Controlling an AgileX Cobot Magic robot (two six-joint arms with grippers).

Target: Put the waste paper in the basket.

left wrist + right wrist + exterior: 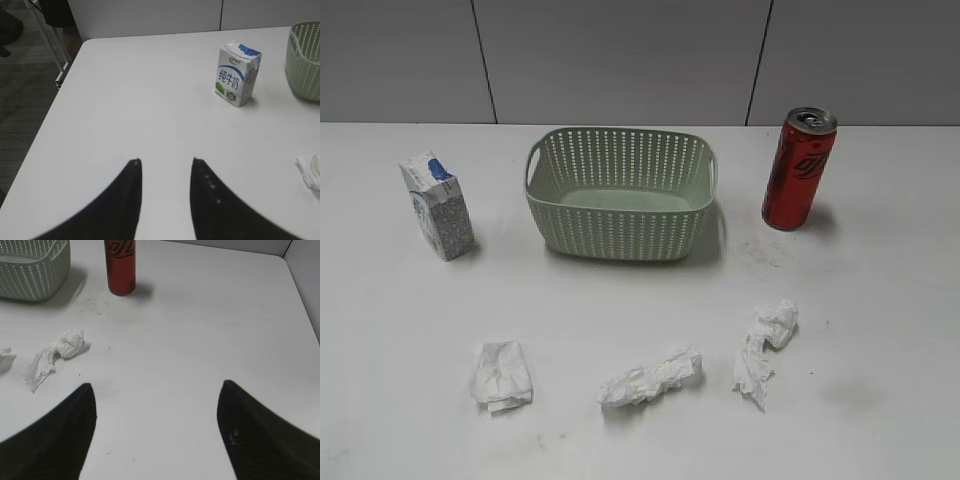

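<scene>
waste paper: three crumpled white wads lie in a rough row on the near part of the desk (880, 300), all apart from each other. left wad (502, 375) is squarish and flat-ish, middle wad (651, 378) is long and twisted, right wad (765, 347) is bent and stringy. none is in the basket (620, 222), which sits farther back, centre of the desk, upright, open top; inside looks bare from the exterior cam.

w/ my right wrist cam i see the right wad left of my right claw (157, 400), near but not touching; a bit of another wad shows at the left edge. right claw is spread wide, nothing btwn its fingers, hanging over bare desk. my left claw (164, 167) is also parted, narrower gap, holding nothing, over bare desk near the desk's left edge; a scrap of the left wad pokes in at the right edge of that view.

other stuff: a white-and-blue carton (437, 205) stands left of the basket, apart from it. a red can (800, 168) stands right of the basket, also apart, upright.
</scene>
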